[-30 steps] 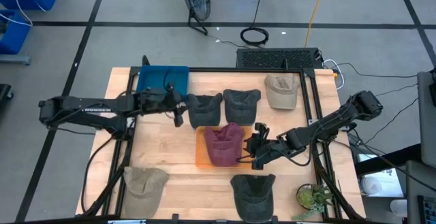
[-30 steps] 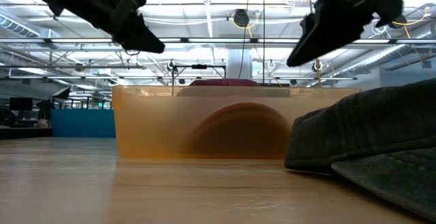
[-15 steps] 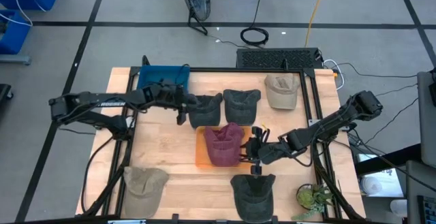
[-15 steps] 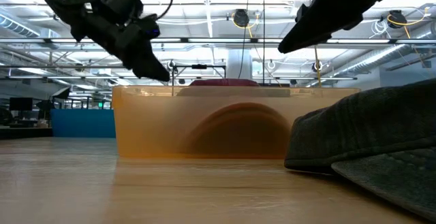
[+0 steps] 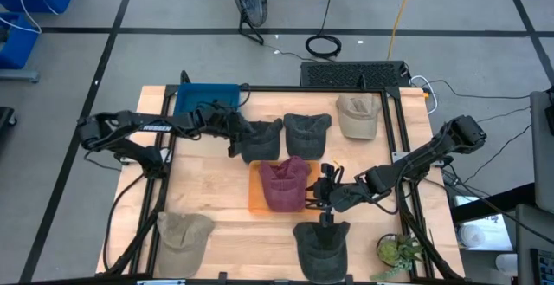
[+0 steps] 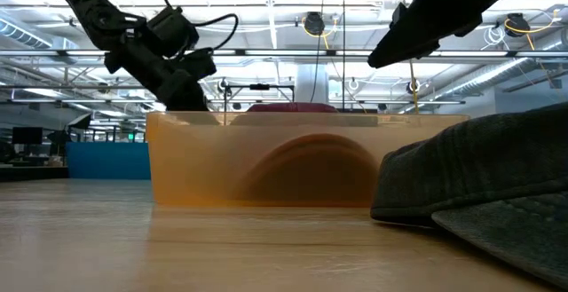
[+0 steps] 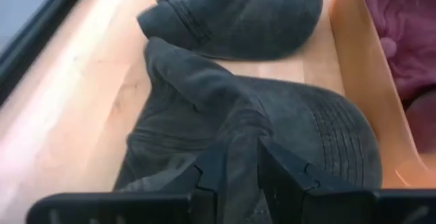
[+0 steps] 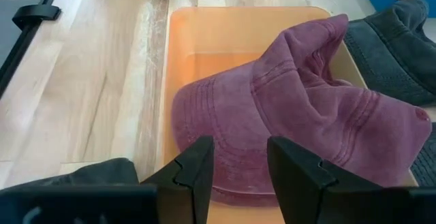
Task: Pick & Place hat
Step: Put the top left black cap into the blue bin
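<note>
Lying flat on the wooden table (image 5: 208,224), at the far-left side of the orange bin (image 5: 256,200) and touching a second dark cap (image 5: 306,132) on its right — the dark grey cap (image 5: 260,139), looking soft, light and floppy, so probably folding and sagging when lifted, not slipping much. Best taking hold on a raised fold of the crown, or on the stiffer brim for more control. Coming down over exactly such a ridge of cloth now: the left gripper (image 7: 235,173), its fingers still part open above the fold in the left wrist view. Compared with a second ago, having reached further right from the blue bin (image 5: 201,97) side over the cap. Hovering at the near-right edge of the orange bin, over the maroon hat (image 8: 300,125) inside it: the right gripper (image 8: 238,166), fingers apart and holding nothing — shifted a little nearer, toward another dark cap (image 5: 321,243).
</note>
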Tool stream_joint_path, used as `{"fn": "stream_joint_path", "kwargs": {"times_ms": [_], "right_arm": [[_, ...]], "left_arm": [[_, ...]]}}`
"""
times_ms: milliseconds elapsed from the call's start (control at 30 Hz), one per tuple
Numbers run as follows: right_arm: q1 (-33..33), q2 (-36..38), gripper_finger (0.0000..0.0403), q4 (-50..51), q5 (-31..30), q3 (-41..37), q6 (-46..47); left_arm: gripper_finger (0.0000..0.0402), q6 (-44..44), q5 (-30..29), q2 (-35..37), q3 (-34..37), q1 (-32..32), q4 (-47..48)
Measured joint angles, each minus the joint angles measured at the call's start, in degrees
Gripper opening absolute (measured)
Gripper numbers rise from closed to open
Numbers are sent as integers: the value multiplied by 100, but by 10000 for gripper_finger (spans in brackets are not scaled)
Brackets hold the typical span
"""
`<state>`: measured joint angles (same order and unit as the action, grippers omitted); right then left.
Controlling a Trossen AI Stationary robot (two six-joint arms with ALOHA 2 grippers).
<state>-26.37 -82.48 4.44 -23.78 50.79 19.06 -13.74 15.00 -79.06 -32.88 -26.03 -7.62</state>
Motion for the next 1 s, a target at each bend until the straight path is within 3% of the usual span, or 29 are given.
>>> {"fn": "stream_joint_path", "kwargs": {"times_ms": [167, 633, 800, 1000], "right_arm": [[2, 0, 123, 7, -8, -134, 38], [136, 0, 123, -8, -12, -184, -22], [133, 0, 123, -6, -10, -184, -23], [133, 0, 123, -6, -10, -184, -45]], "left_arm": [[91, -92, -41, -204, 0, 33, -2], [196, 103, -104, -510, 0, 111, -196], [200, 70, -274, -510, 0, 239, -205], [176, 81, -353, -510, 0, 293, -195]]}}
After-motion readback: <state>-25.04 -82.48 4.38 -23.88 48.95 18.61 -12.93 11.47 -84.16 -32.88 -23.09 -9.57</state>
